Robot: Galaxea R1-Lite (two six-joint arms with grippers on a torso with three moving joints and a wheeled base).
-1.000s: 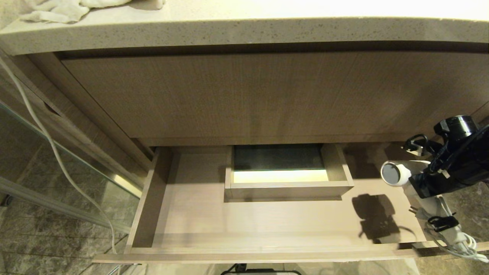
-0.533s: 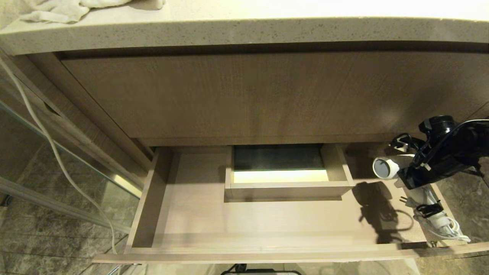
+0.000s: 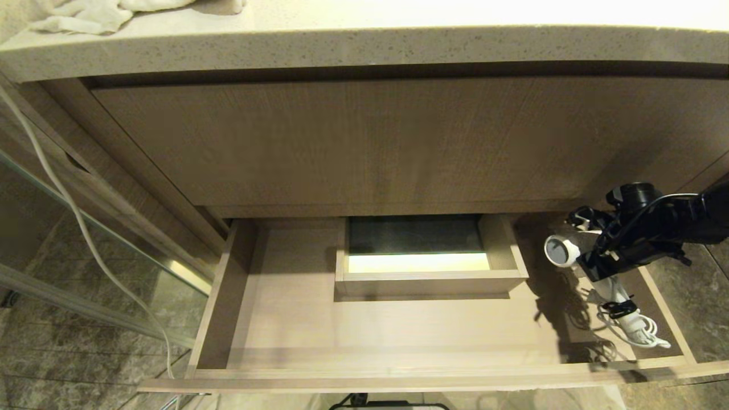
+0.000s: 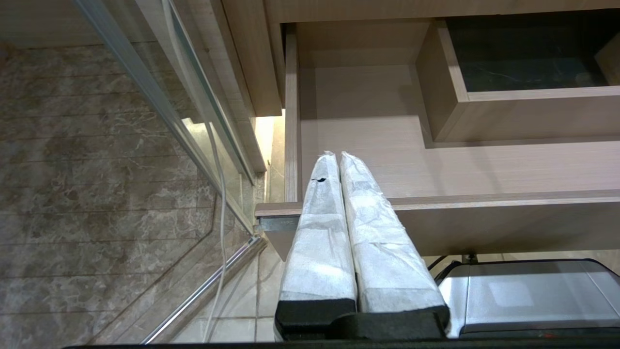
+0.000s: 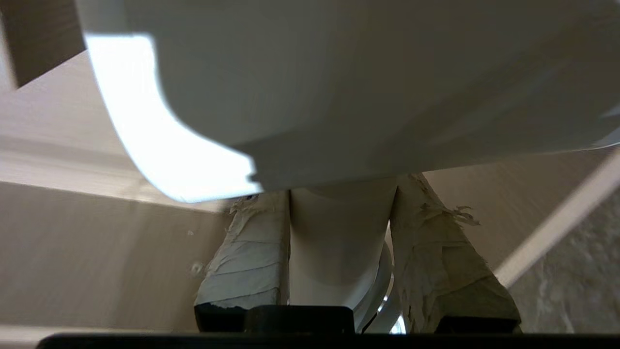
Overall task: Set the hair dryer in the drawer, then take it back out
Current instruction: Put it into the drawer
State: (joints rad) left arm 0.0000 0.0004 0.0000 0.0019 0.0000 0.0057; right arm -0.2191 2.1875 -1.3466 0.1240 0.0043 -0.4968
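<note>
We held the hair dryer (image 3: pixel 561 250) in our right gripper (image 3: pixel 592 263) over the right end of the open drawer (image 3: pixel 398 336). In the right wrist view the two taped fingers (image 5: pixel 252 261) stood partly apart, clamped on either side of the white handle, with the barrel (image 5: pixel 339 87) filling most of that view above them. From the head view the barrel's grey round end faced left, toward the boxed cutout (image 3: pixel 427 273) at the drawer's centre, and the bundled cord (image 3: pixel 629 322) with its black tie hung down below the gripper, inside the drawer's right end. Whether the cord was already touching the drawer floor we could not quite tell, since its shadow lay close under it. Our left gripper (image 4: pixel 337 160) was parked in front of the drawer's left front corner, its wrapped fingers pressed together with nothing between them. A white cloth (image 3: pixel 97 14) lay on the countertop (image 3: pixel 364 48) above, at its left end.
</note>
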